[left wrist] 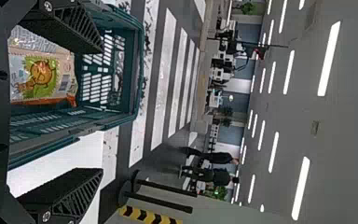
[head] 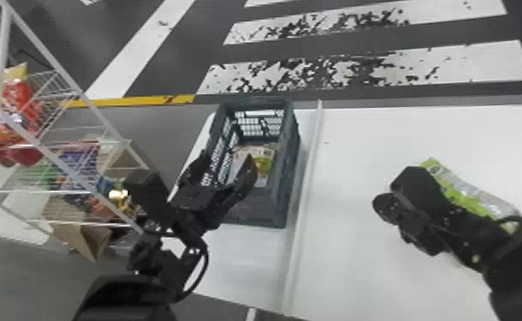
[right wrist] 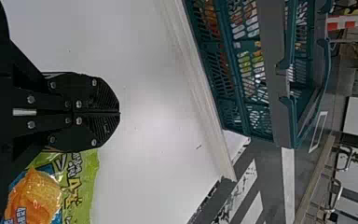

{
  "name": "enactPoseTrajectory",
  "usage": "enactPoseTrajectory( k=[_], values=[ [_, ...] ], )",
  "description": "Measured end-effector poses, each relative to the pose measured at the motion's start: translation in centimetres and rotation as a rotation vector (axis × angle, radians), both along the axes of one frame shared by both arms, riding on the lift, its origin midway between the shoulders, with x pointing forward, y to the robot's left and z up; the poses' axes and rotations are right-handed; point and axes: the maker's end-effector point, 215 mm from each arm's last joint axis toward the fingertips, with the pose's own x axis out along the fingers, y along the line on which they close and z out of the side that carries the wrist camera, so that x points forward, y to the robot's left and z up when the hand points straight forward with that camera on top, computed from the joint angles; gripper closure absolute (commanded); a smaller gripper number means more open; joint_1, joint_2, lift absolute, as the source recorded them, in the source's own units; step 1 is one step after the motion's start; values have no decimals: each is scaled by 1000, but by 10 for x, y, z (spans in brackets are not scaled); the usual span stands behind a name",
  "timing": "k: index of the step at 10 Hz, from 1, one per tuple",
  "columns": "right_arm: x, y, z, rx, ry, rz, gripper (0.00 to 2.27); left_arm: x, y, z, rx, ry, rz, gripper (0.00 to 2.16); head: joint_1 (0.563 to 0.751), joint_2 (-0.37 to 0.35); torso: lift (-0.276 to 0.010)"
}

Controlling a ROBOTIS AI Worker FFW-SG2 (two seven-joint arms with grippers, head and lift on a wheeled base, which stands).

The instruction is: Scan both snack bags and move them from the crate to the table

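1. While the dark teal, slatted plastic crate (head: 292, 170) stands on the white table (head: 358, 264), the pale printed snack bag (head: 262, 160) with a green patch and a round orange-brown figure lies inside it.
2. The left gripper (head: 229, 164), two flat black fingers, is over the near left part of the crate. Its fingers are spread wide with nothing pinched between them.
3. Relative to that gripper, the pale bag lies lower and just beside the finger on the robot's right, which hides part of it in the head view. In the left wrist view, the bag appears nearer one finger than the other.
4. The right gripper (head: 384, 204) is well to the right of the crate, above the table. Its fingers are pressed together, holding nothing.
5. The shiny green snack bag (head: 473, 192) with orange chips on its front lies on the table, well right of the crate. It is just beside the right gripper, on its far side in the head view; contact cannot be determined.
6. A long white raised strip (head: 303, 213) runs just right of the crate, between it and the green bag.
7. Left of the crate stands a white wire rack (head: 1, 64) holding colourful packets.
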Motion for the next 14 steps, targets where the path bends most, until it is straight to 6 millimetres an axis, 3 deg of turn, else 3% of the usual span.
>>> enactPoseTrajectory(
  k=[5, 9, 14],
  values=[
    [23, -23, -30, -127, 2, -27, 2260, 2, 1, 0, 0, 0, 1, 97, 695, 322, -88],
    [42, -48, -29, -164, -13, -71, 2260, 3, 3, -1, -4, 2, 2, 97, 695, 291, -88],
    [50, -79, -33, -193, -14, -106, 2260, 5, 2, -1, -6, 0, 1, 97, 695, 251, -88]
  ],
)
